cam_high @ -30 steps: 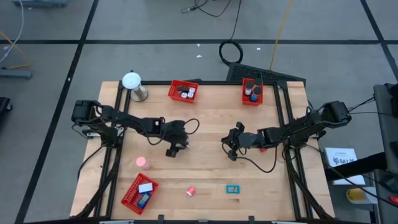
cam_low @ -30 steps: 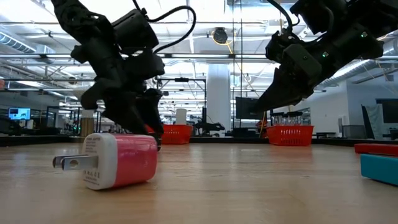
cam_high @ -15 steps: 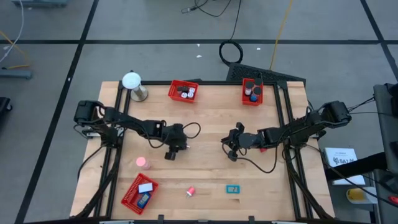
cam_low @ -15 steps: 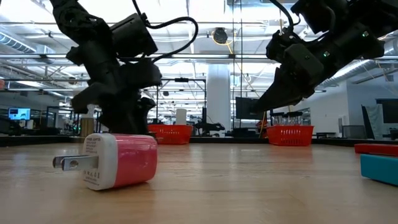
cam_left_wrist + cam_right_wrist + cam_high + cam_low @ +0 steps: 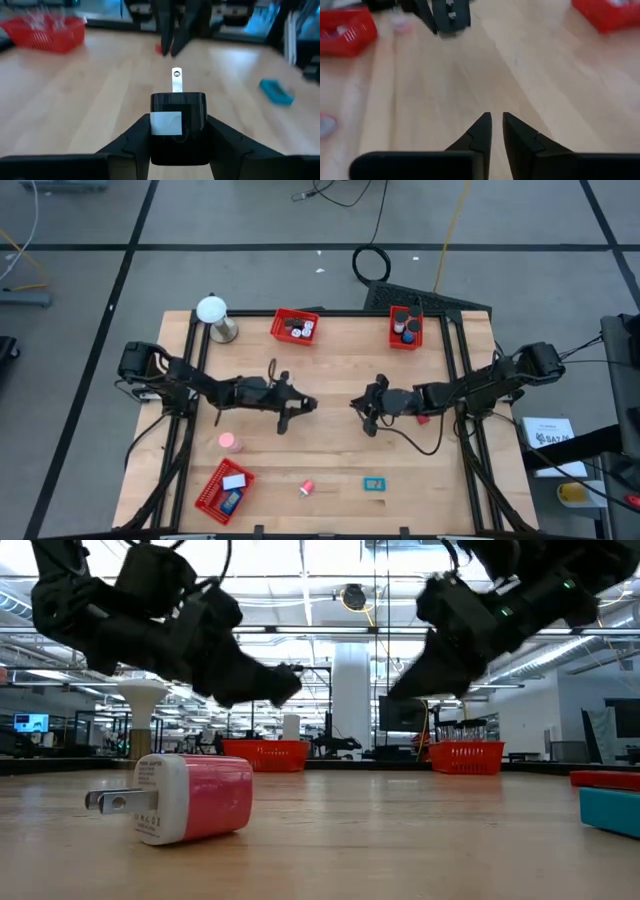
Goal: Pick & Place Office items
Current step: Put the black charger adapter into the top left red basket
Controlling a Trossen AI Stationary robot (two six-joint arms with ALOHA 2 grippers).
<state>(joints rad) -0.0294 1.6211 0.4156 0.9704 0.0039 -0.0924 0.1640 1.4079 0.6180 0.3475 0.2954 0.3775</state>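
The left gripper [image 5: 176,131] hangs above mid-table, its fingers clamped on a black plug-in charger with a white label [image 5: 177,125], while the right gripper [image 5: 496,131] hovers just to its right, empty, fingers almost together. Several pieces already sit in the three red mesh trays [image 5: 294,327]. The pink-and-white wall charger [image 5: 190,798], a small red piece [image 5: 307,487] and a teal flat block [image 5: 374,484] remain loose on the near side; no label looks readable.
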